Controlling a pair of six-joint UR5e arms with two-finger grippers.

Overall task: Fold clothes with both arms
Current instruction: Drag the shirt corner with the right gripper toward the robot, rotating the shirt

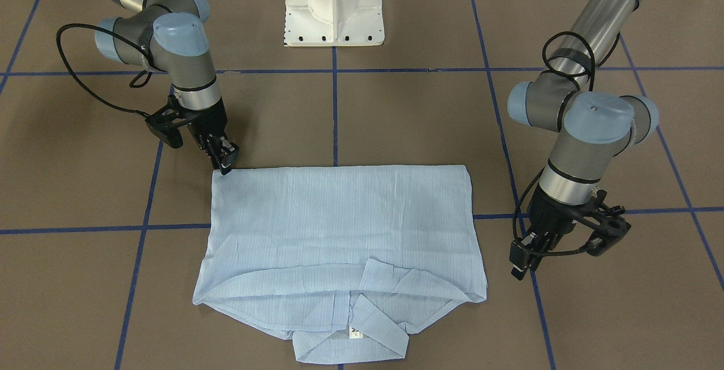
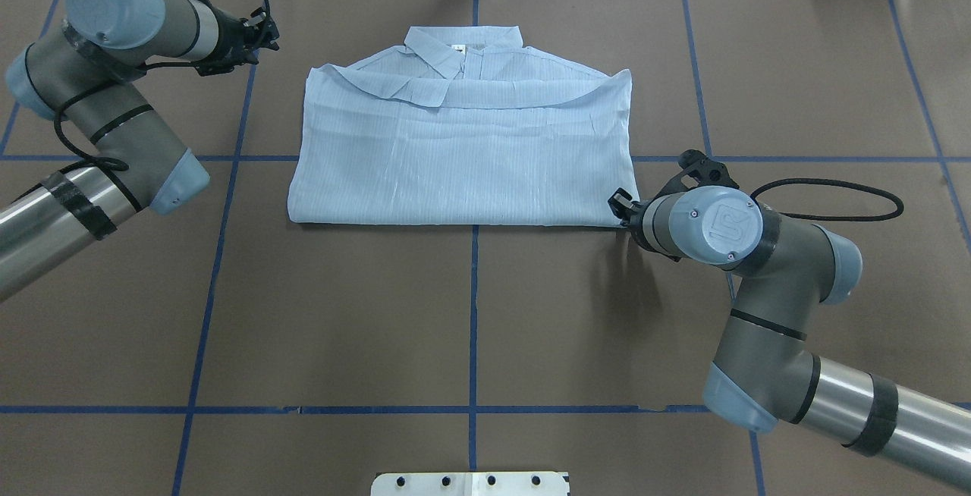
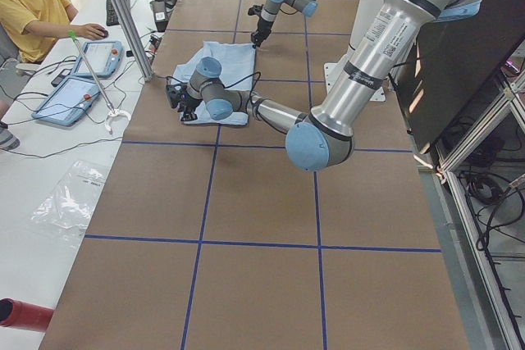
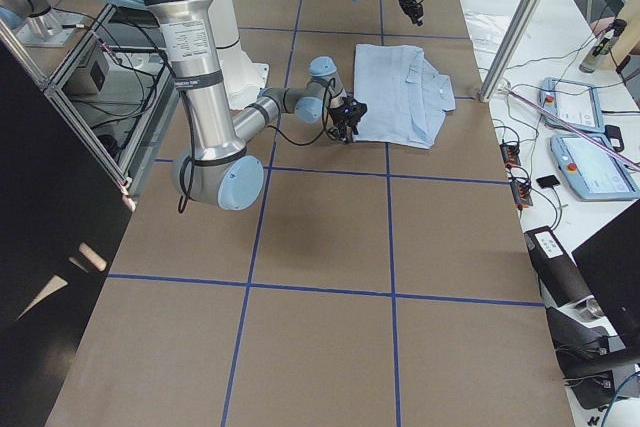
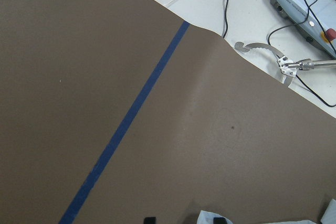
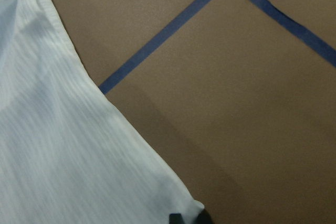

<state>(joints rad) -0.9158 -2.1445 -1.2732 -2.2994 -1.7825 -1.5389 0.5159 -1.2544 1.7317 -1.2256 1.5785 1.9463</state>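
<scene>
The light blue striped shirt [image 1: 339, 217] lies folded flat into a wide rectangle on the brown table, its collar [image 2: 463, 45] on the side far from the robot. My right gripper [image 1: 226, 165] is down at the shirt's near right corner [image 2: 618, 206]. In the right wrist view its fingertips [image 6: 176, 217] stand partly open at the corner of the cloth [image 6: 63, 145]. My left gripper [image 1: 521, 265] hangs over bare table beside the shirt's far left edge, apart from it. Its tips [image 5: 149, 220] are spread, with table and a bit of the shirt showing between them.
Blue tape lines [image 2: 474, 314] cross the brown table. The white pedestal base [image 1: 334, 5] stands at the robot's side. Beyond the far edge lie two teach pendants [image 3: 98, 59], cables and a metal hook tool [image 5: 283, 64], where a person [image 3: 29, 6] sits.
</scene>
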